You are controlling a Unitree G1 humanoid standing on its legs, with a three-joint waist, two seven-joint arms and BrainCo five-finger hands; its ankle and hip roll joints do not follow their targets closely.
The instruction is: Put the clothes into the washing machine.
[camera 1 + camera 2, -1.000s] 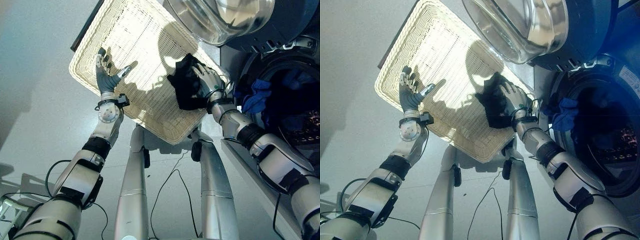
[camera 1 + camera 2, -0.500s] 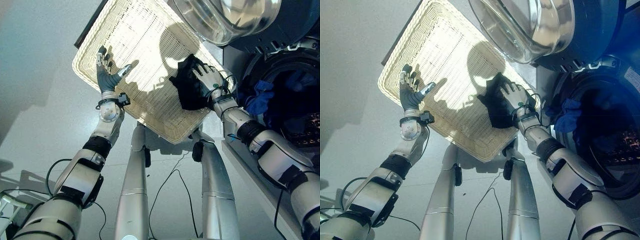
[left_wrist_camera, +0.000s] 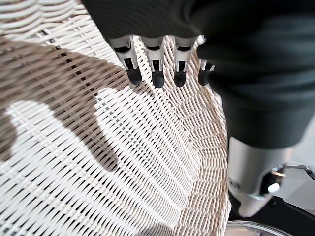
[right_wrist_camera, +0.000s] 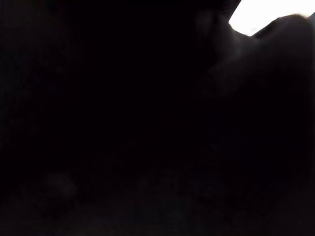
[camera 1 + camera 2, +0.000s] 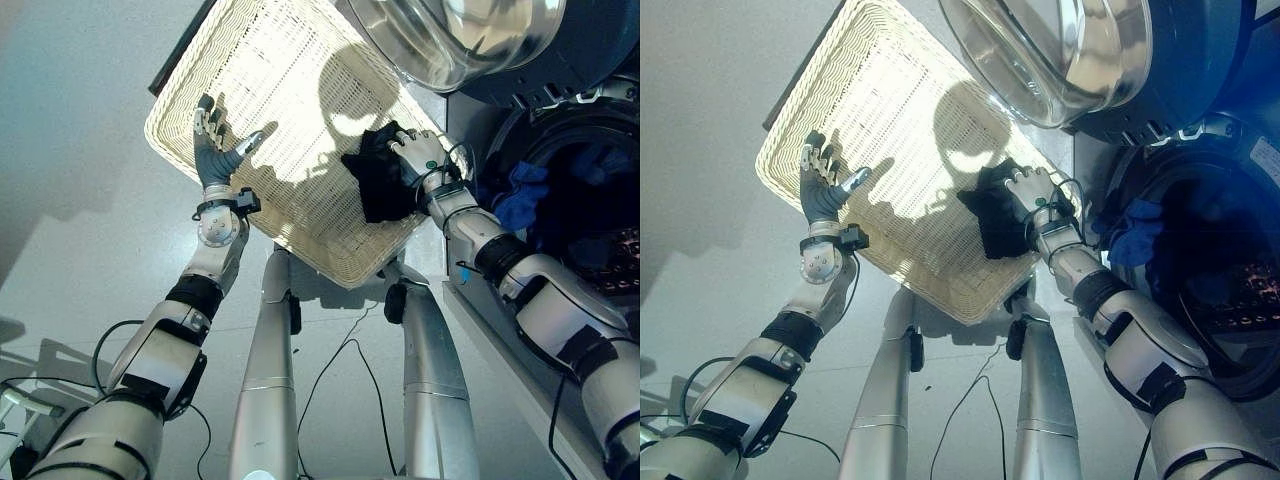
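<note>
A white wicker basket lies tilted before me. A black cloth is bunched in its corner nearest the washing machine. My right hand rests on top of that cloth with its fingers curled into the fabric. The right wrist view is dark, with cloth pressed against it. My left hand hovers open over the basket's opposite side, its straight fingers just above the weave and holding nothing.
The washer's round glass door stands open above the basket's far corner. Blue clothes hang at the rim of the dark drum. Pale floor spreads out to the left of the basket.
My right hand's fingers have drawn in from flat and spread to curled on the black cloth, gathering it toward the basket's corner. The left hand has stayed put.
</note>
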